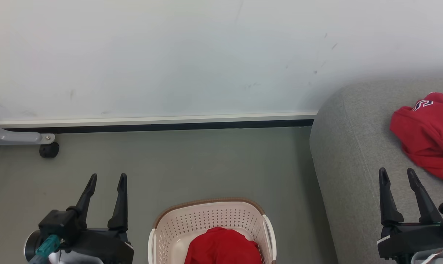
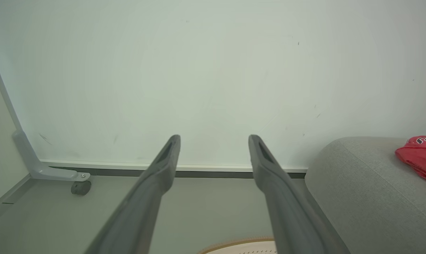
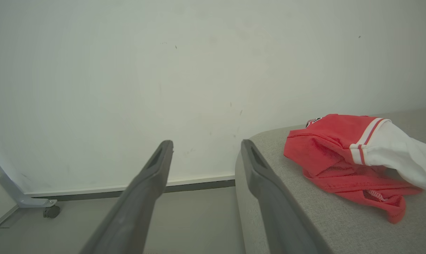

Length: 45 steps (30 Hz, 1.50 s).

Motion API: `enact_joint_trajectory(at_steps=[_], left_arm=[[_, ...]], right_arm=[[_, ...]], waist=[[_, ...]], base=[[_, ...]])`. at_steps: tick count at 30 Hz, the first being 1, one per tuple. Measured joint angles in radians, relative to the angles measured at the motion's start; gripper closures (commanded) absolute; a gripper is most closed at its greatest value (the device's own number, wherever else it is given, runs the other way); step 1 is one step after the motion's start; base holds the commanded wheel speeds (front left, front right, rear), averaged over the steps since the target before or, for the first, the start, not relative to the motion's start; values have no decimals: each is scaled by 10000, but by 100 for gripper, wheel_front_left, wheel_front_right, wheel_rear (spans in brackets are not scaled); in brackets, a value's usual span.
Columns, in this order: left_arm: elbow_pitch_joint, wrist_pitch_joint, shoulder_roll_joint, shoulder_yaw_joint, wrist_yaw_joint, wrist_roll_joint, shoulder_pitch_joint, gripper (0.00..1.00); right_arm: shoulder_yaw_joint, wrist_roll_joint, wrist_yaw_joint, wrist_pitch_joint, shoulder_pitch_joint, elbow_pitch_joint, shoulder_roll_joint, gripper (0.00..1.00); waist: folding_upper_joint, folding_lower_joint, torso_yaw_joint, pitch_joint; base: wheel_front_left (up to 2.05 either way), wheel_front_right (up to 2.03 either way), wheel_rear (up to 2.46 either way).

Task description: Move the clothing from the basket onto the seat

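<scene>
Held left gripper (image 1: pixel 108 176) and right gripper (image 1: pixel 396 171) spread wide, clasping nothing. Spotted red clothing (image 1: pixel 223 246) heaped in basket (image 1: pixel 206 218) low between them, judged nearer the left, back of its fingertips. Noted one shirt (image 1: pixel 425 134) lying already on seat (image 1: pixel 349 154), near right gripper.

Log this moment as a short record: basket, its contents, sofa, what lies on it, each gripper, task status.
basket: cream basket, standing on the floor
contents: bunched red garment
sofa: grey sofa, to the robot's right of the basket
on sofa: crumpled red and white shirt with a dark logo
left: left gripper open, empty
right: right gripper open, empty, by the sofa
status: partly done; the red garment is not yet moved
</scene>
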Motion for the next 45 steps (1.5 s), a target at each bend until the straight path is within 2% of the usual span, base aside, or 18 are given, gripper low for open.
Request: enact_joint_trajectory(at_steps=[34, 45], left_arm=[[-554, -2, -339, 685, -6, 874, 221, 0], [-629, -2, -428, 449, -278, 951, 43, 0]], right_arm=[[-397, -495, -4, -4, -22, -403, 360, 0], [-399, -570, 67, -4, -431, -686, 303, 0]], waist=[[0, 0, -298, 682], [1, 0, -572, 1476]], base=[[0, 0, 0], [0, 0, 0]])
